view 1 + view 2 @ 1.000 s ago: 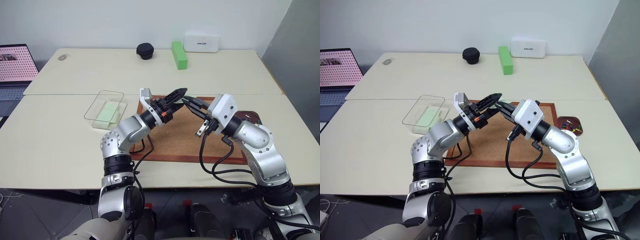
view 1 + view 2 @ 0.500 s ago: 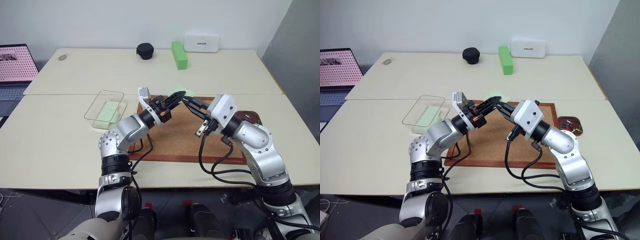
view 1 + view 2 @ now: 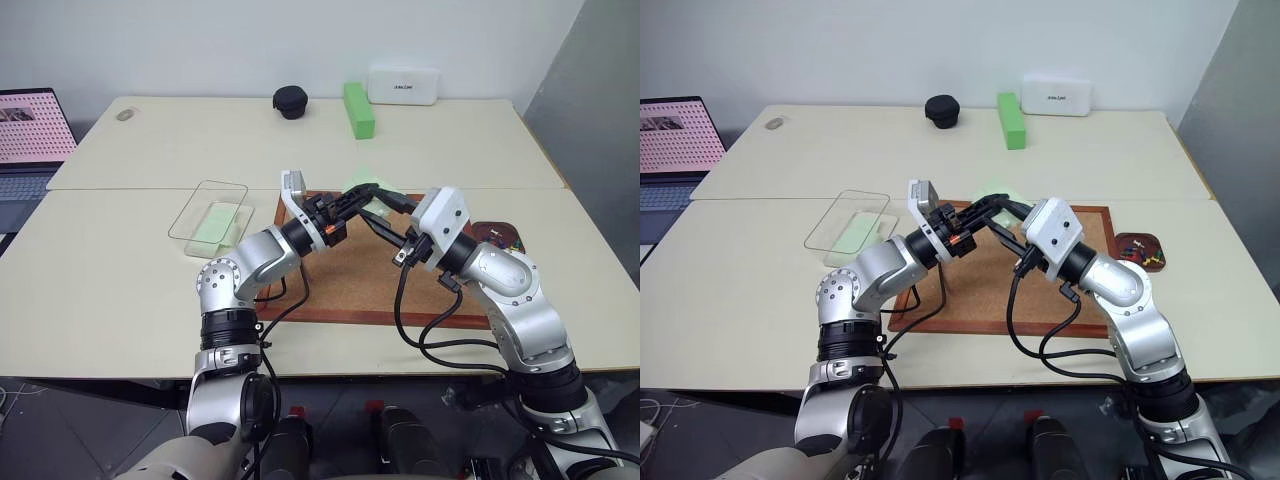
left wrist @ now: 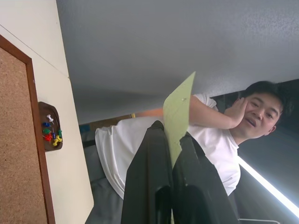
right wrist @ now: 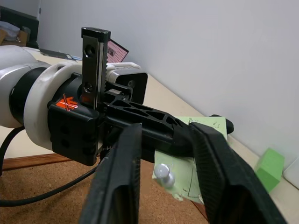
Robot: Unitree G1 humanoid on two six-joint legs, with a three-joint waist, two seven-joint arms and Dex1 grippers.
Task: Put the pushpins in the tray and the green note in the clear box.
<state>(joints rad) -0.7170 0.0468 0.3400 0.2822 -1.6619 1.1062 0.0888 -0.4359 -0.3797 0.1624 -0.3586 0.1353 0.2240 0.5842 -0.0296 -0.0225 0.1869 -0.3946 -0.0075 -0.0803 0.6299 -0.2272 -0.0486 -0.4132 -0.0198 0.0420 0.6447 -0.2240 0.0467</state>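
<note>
Two jobs, neither complete. Clear box at left holds a pale green slip, identity unclear. Left gripper jaws are clamped on the green note above the corkboard; right gripper jaws stand parted beside it. Several pushpins lie in the tray far right; another is stuck in the green note.
</note>
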